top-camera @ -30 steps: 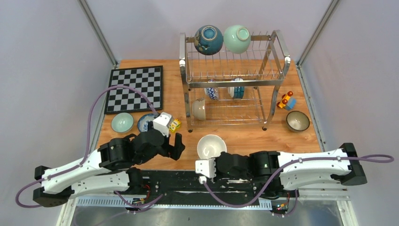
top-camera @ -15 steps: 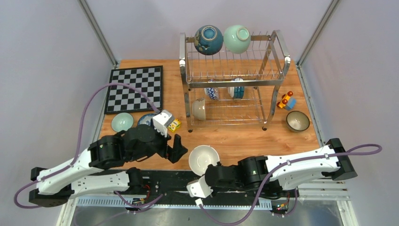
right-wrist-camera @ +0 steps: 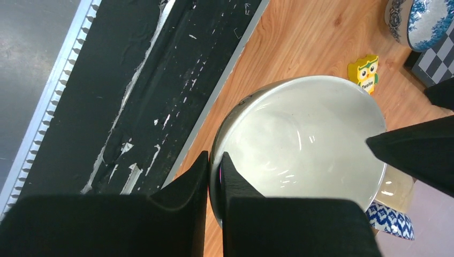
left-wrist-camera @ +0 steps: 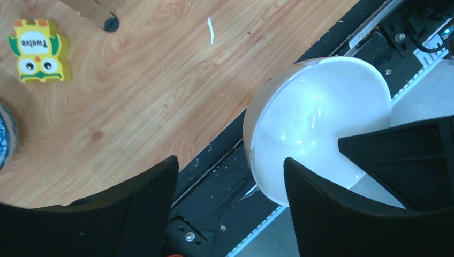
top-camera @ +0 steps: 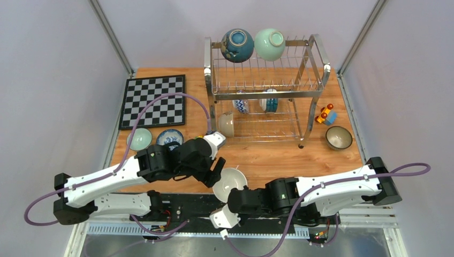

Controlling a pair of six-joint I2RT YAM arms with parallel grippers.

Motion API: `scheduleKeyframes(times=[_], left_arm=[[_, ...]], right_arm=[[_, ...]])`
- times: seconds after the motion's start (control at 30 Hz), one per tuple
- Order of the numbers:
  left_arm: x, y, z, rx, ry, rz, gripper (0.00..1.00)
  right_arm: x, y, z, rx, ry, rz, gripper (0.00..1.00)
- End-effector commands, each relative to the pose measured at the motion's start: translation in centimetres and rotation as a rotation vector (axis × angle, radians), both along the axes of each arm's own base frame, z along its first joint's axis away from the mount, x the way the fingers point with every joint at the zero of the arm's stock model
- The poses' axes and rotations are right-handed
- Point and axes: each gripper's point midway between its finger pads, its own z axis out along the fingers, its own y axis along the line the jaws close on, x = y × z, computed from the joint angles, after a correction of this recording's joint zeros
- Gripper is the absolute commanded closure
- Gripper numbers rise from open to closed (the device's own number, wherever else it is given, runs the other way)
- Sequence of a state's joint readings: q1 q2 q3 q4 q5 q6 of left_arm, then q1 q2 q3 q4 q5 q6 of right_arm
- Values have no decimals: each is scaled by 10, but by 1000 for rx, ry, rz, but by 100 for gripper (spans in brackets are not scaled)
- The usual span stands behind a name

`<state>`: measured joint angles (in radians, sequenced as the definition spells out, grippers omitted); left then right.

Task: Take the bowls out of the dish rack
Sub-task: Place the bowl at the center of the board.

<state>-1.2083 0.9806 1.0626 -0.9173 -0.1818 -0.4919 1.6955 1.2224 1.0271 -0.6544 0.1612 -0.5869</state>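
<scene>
From above, a glossy white round bowl point(top-camera: 229, 182) hangs tilted over the wood-grain worktop's point(top-camera: 278, 156) near edge. Its mouth faces up and leftward, well apart from the wire rack point(top-camera: 262, 91). The right gripper point(top-camera: 236, 194) grips its near rim. In the left wrist view, the left gripper point(left-wrist-camera: 230, 160) has its jaws apart, with the bowl's rim partly between them and unpinched. In the right wrist view, the jaws are clamped on the thin rim, one finger inside and one outside.
</scene>
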Motion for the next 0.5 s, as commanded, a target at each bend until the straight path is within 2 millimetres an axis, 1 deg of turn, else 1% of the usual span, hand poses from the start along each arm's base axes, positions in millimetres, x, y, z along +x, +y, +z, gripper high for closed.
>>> scheduleKeyframes(times=[0.0,0.03,0.07,0.23,0.47], left_arm=[[-5,1,-8,61,26,-34,32],[-6,0,-12,62,35,-36,38],[-7,-2,-16,62,45,-38,41],[-9,-8,-29,73,78,-38,43],[-11,-10,-34,78,91,-48,60]], right_arm=[[-5,13,23,59,-13,38,100],[-6,13,23,62,-12,38,100],[-6,14,23,61,-12,39,100],[-8,17,24,63,-4,45,100],[-9,19,22,57,0,48,100]])
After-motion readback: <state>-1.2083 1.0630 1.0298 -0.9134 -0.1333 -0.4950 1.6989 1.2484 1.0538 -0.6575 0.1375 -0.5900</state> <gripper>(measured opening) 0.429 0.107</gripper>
